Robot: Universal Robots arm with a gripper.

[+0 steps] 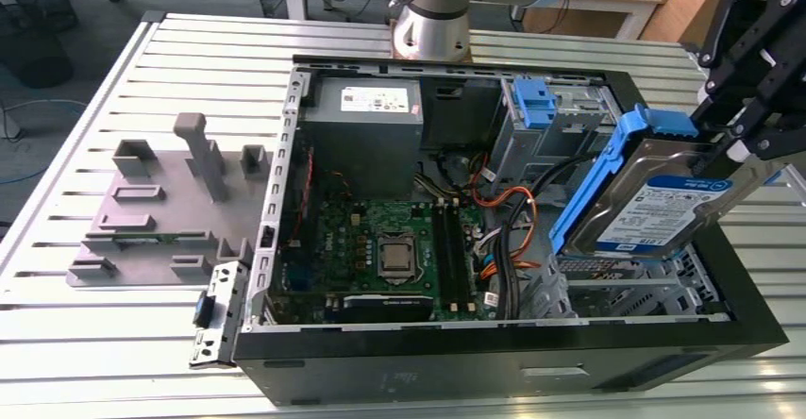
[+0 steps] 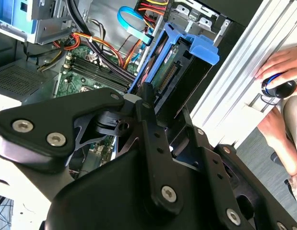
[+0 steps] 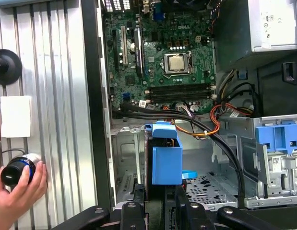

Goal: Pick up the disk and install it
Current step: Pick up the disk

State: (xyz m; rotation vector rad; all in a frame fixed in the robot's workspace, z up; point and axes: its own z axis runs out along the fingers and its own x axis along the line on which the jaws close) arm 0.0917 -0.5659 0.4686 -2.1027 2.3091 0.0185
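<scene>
The disk (image 1: 658, 204) is a silver drive with a white-and-blue label in blue caddy rails. It hangs tilted over the open computer case (image 1: 504, 362), above the drive cage (image 1: 636, 287) at the exterior view's right. My gripper (image 1: 720, 159) is shut on the disk's upper end. In the first wrist view the disk's blue caddy end (image 3: 166, 158) points down into the case, held by the gripper (image 3: 160, 203). The second wrist view shows the disk (image 2: 184, 64) edge-on beyond the black fingers (image 2: 144, 103).
The case holds a motherboard (image 1: 391, 240), a grey power supply (image 1: 365, 108), cables and a bare blue bracket (image 1: 535, 108) in the far bay. A grey fixture (image 1: 164, 202) stands on the slatted table at the exterior view's left. A person's hand (image 3: 18, 184) rests on a black knob beside the case.
</scene>
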